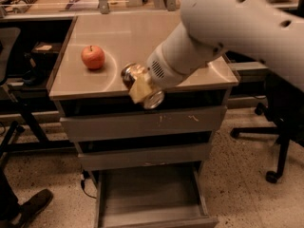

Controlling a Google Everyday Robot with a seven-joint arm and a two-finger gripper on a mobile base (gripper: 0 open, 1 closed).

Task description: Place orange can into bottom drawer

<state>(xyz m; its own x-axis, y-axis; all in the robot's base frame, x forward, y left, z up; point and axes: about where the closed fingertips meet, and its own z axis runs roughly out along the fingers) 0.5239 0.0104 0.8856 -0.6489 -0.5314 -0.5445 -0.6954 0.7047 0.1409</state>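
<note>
My gripper [140,87] is shut on the orange can [142,86] and holds it tilted on its side in the air, at the front edge of the cabinet top, above the drawers. The can's silvery ends show at upper left and lower right. The bottom drawer [151,194] is pulled out below, an open grey tray with nothing visible in it. The white arm reaches in from the upper right and hides the right part of the cabinet top.
A red apple [93,57] sits on the beige cabinet top [123,37] at the left. Two shut grey drawers [142,125] lie above the open one. An office chair base [273,141] stands at the right, a dark desk and chair legs at the left.
</note>
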